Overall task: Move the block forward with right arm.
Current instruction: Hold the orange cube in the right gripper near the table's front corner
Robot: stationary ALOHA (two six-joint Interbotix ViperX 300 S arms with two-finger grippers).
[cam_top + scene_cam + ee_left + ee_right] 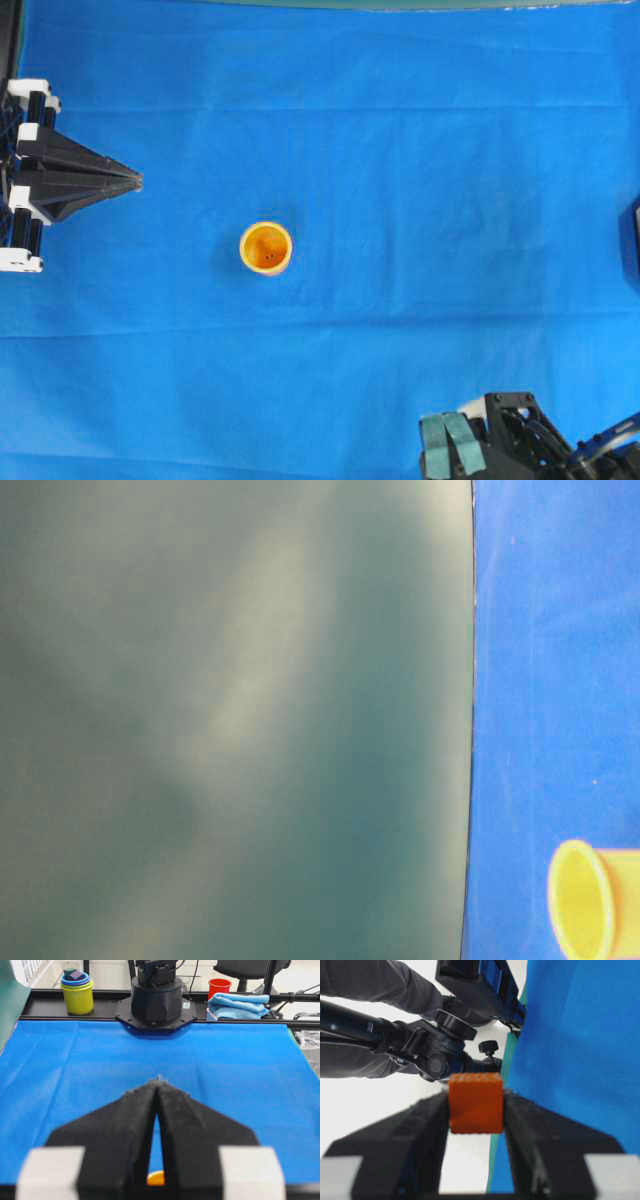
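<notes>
Right gripper (476, 1105) pinched block (475, 1102) (we saw cup (266, 247) mid-cloth); left gripper (159, 1085) pressed together.

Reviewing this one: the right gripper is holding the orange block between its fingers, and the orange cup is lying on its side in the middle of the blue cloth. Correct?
Not quite. The right gripper does hold the orange block, as the right wrist view shows. But the orange cup is not on its side: the overhead view looks straight down into its open mouth, so it stands upright in the middle of the blue cloth.
</notes>
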